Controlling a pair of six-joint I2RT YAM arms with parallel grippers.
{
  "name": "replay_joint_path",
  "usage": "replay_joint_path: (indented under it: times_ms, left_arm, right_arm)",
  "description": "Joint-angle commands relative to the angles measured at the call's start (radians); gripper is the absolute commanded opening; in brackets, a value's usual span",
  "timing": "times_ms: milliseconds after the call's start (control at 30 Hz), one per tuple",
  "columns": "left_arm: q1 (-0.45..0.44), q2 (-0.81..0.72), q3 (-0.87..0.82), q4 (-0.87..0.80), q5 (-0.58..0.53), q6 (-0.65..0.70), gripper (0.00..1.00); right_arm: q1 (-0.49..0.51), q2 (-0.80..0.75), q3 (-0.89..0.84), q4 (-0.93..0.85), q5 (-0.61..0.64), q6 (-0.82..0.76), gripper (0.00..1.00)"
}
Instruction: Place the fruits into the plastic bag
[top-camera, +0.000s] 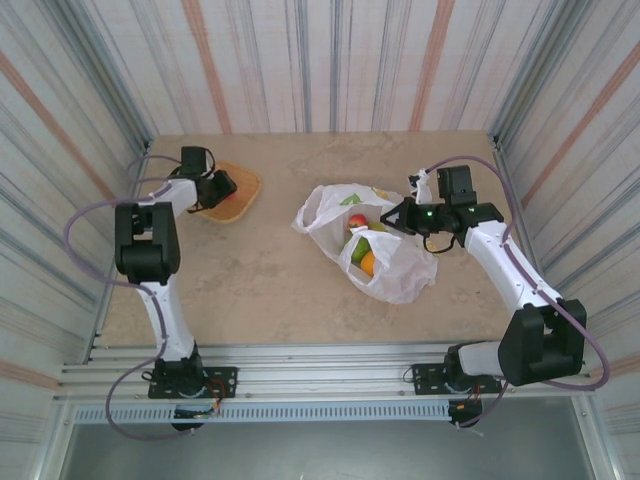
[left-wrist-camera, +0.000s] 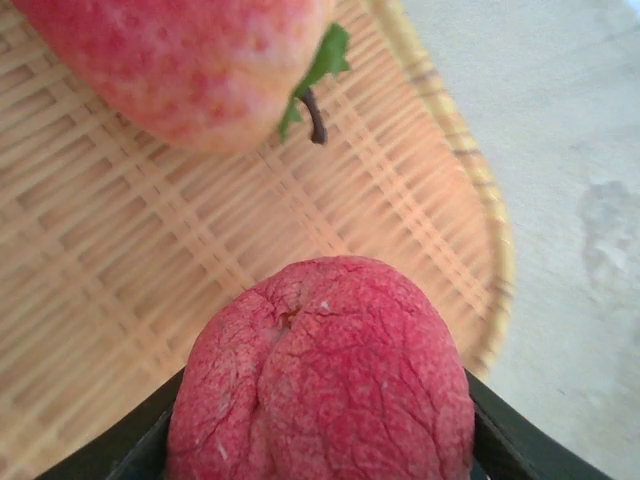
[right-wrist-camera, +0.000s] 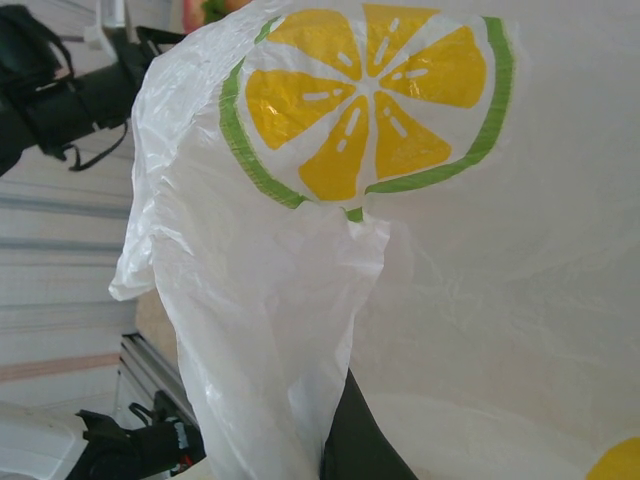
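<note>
A pale, stone-patterned table (top-camera: 260, 290) fills the floor of the striped enclosure, and on its right half lies the plastic bag (top-camera: 400, 270), white and crinkled, its mouth turned towards the far left. The right gripper (top-camera: 398, 217) sits at the bag's far-right rim with its jaws closed on the thin film. From the wrist, the plastic (right-wrist-camera: 480, 300) hangs in a lifted sheet just in front of one dark finger (right-wrist-camera: 350, 440), with a printed lemon slice (right-wrist-camera: 370, 100) spread across its upper part. Through the open mouth I can make out four fruits lying close together inside: a red fruit (top-camera: 358, 221) farthest back with a yellow-green one beside it, a green fruit (top-camera: 357, 250) below it and an orange-yellow piece (top-camera: 368, 264) nearest the arms. Well apart from the bag, at the far left of the table, rests the tan woven tray (top-camera: 245, 185), and the left gripper (top-camera: 218, 188) is down over it. Close up, its jaws (left-wrist-camera: 320, 440) stand partly closed, the dark fingers pressed against either side of a wrinkled red peach (left-wrist-camera: 320, 370) above the weave (left-wrist-camera: 120, 260). I cannot tell whether the peach is touching the tray. Just beyond it on the tray lies a second pink-red fruit (left-wrist-camera: 190, 60) with a green leaf and a short brown stem.
</note>
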Motion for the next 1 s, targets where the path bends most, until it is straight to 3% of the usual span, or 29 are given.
replay_joint_path:
  times_ms: [0,233,533,767,967]
  left_arm:
    - [-0.002,-0.155,-0.095,0.078,0.051,-0.054,0.48]
    - [-0.084,-0.441,-0.285,0.086,0.068,-0.036,0.48]
    - [-0.394,-0.698,-0.331,-0.02,0.007,0.121,0.48]
    - [-0.704,-0.656,-0.251,-0.02,-0.031,0.28,0.48]
    - [-0.798,-0.528,-0.16,-0.039,-0.039,0.35,0.48]
  right_arm:
    - [0.007,-0.016,-0.009,0.006,0.003,-0.017,0.0]
    - [0.006,0.003,-0.005,0.024,0.0,-0.014,0.0]
    - [0.005,0.035,0.01,0.044,-0.006,-0.011,0.0]
    - [0.007,0.048,0.02,0.049,-0.005,-0.009,0.0]
    - [0.008,0.035,0.022,0.033,0.001,-0.015,0.0]
